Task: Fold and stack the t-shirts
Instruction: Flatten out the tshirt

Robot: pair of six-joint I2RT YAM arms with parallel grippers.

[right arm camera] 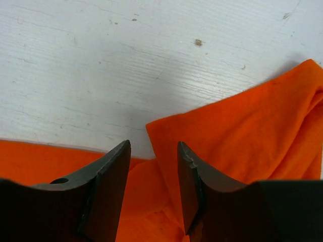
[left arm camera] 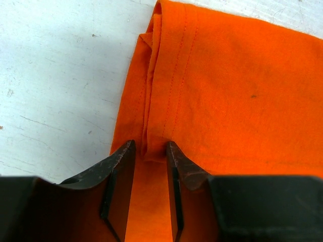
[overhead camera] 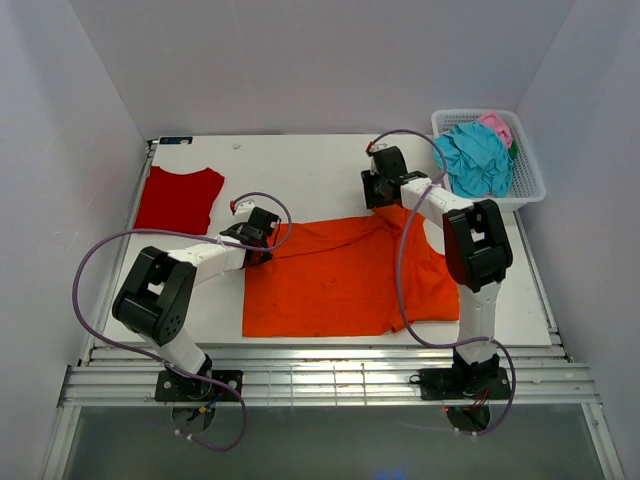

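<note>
Inventory by count:

- T-shirts: four. One orange t-shirt (overhead camera: 340, 280), one red t-shirt (overhead camera: 178, 198), one teal t-shirt (overhead camera: 475, 160), one pink t-shirt (overhead camera: 497, 125).
- Green item (overhead camera: 514, 151): one, kind not determinable.
- Basket (overhead camera: 530, 185): one.
- Arms: two. One left arm (overhead camera: 160, 290), one right arm (overhead camera: 477, 245).
- End effectors: two. One left end effector (left arm camera: 150, 151), one right end effector (right arm camera: 154, 146). Two fingers each, four in total.
- Purple cables: two, one per arm.
- Table (overhead camera: 300, 165): one.
</note>
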